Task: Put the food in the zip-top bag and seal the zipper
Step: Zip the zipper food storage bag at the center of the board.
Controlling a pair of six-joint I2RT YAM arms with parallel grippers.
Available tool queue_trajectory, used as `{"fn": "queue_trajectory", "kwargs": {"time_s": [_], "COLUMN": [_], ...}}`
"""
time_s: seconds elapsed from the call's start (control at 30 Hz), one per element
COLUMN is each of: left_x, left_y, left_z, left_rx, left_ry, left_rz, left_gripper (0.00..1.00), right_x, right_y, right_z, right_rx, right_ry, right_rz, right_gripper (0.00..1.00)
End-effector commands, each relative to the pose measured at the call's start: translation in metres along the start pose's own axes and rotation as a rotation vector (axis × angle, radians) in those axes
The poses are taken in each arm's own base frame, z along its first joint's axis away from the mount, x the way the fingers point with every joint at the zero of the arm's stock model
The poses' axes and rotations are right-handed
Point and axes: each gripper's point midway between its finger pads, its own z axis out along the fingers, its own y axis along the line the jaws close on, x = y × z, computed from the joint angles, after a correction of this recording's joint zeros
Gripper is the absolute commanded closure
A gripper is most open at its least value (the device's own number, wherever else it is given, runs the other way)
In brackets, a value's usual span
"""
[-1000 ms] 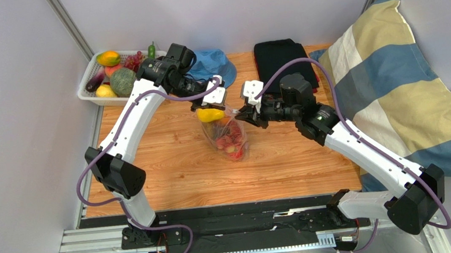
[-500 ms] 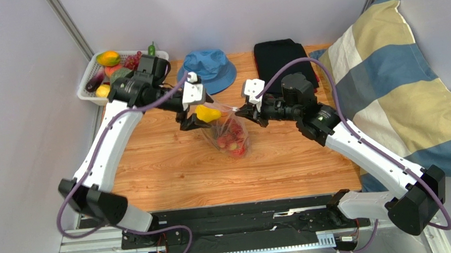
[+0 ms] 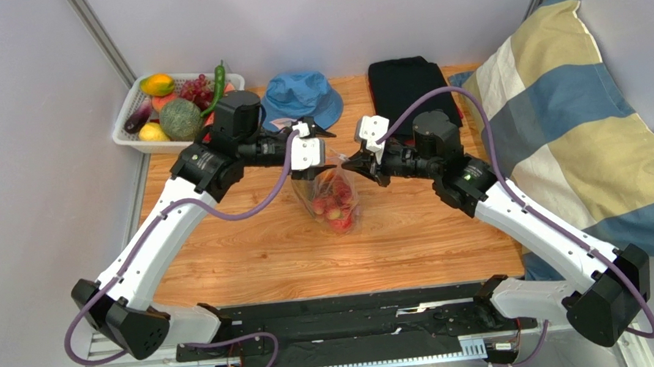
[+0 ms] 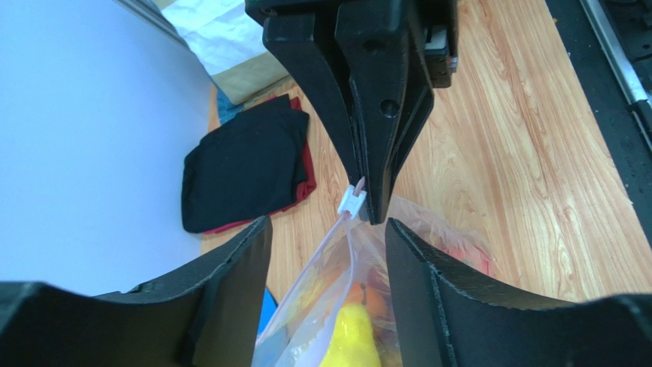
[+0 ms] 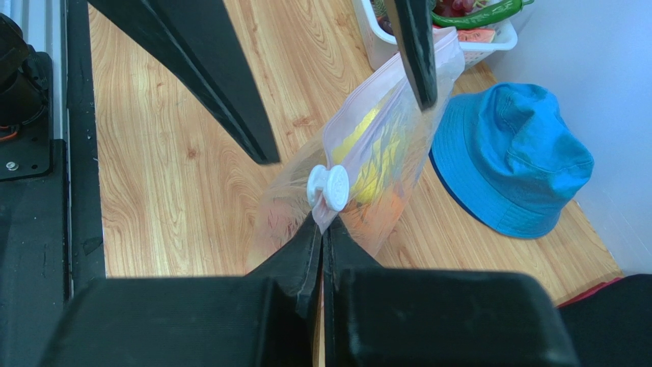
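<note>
White basket [image 3: 126, 132] at far left holds loose food [image 3: 177, 119]: several pieces not yet bagged.

Left gripper [image 4: 327, 229] is at the bag mouth, released. Its 2 fingers stand apart on either side of the top edge and clamp nothing.

Zip-top bag [image 3: 334, 199] is at table centre between the 2 arms. It hangs from its top edge with the belly resting on the wood. Red pieces show inside, and a yellow piece [image 4: 352, 340] sits high near the mouth.

The film is likely thin, soft and slick, with no stiffness of its own. The load probably sags low and pulls the mouth narrow. The toy food looks hard, glossy and light, so it is prone to roll or slip from a shallow pinch.

The zipper [image 4: 329, 245], a pinkish strip, is the only firmer line and the best place to take hold. A pinch on the rim close to the track, 1 grip at each end, should keep it taut. A grip on the belly would just crumple it.

The white slider [image 5: 327, 187] sits at the right end of the track, just above the right fingertips. It is small, so a precise pinch is needed to run it.

Right gripper [image 5: 321, 229] is clenched on the bag corner directly under the slider, with the jaws fully together.

Blue hat [image 3: 304, 96] lies just behind the bag; black cloth [image 3: 407, 82] and checked pillow [image 3: 564, 119] lie further right, apart from the bag.
</note>
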Motion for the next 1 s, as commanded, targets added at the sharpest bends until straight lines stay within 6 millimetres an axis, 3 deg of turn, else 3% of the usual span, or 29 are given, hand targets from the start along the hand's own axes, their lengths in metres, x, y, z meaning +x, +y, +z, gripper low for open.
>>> {"fn": "queue_trajectory", "kwargs": {"time_s": [0.0,0.2,0.5,0.53,0.73,0.97], "left_x": [-0.013,-0.009,0.001,0.003,0.018,0.038], "left_y": [0.011,0.001,-0.001,-0.002,-0.003,0.000], "left_z": [0.009,0.019,0.024,0.025,0.027,0.025], "left_rx": [0.007,0.075,0.104,0.106,0.120,0.119], "left_ry": [-0.043,-0.052,-0.026,-0.019,0.030,0.086], "left_rz": [0.077,0.084,0.093,0.092,0.093,0.071], "left_gripper": [0.38,0.46,0.71,0.78,0.97,1.00], "right_x": [-0.033,-0.033,-0.033,-0.033,-0.033,-0.033], "right_y": [-0.002,-0.002,0.000,0.000,0.003,0.003], "right_z": [-0.007,-0.006,-0.008,-0.009,-0.015,-0.023], "right_rx": [0.014,0.014,0.005,0.006,0.006,0.017], "right_ry": [-0.107,-0.107,-0.104,-0.105,-0.109,-0.116], "right_rz": [-0.064,-0.068,-0.075,-0.077,-0.090,-0.098], "right_gripper": [1.00,1.00,1.00,1.00,1.00,1.00]}}
